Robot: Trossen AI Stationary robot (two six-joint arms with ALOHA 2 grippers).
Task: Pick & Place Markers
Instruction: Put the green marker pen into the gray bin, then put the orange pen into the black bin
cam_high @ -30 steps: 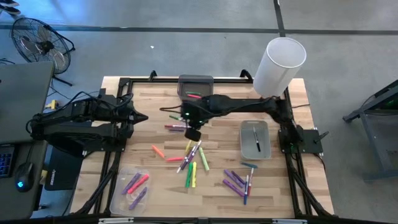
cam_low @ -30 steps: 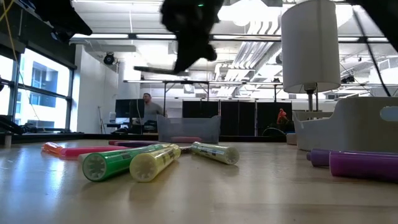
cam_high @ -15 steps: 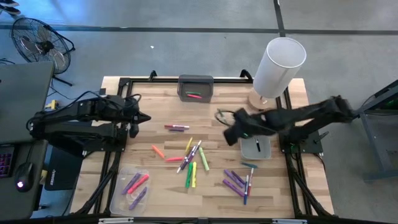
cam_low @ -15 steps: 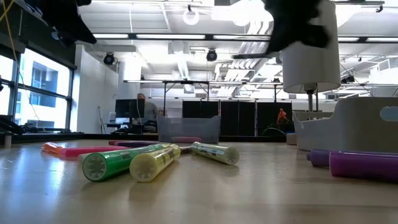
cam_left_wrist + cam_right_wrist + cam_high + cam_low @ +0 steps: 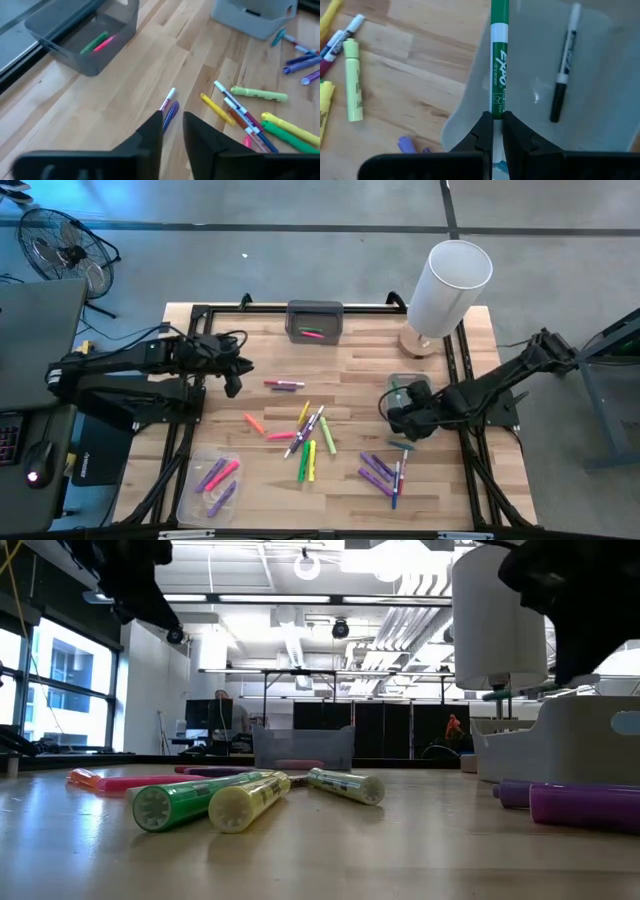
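From above, my right claw hangs over the near-left rim of the grey tray on the table's right; my left claw waits at far left, near the loose markers. At table height part of a green marker shows by my right arm. My right wrist shows what those miss: my fingers are clamped on a green marker, its long axis running out ahead over the tray wall, beside a black pen inside. My left wrist: fingers slightly apart, empty.

Grey floor, a fan, bright ceiling lights, left-hand windows.
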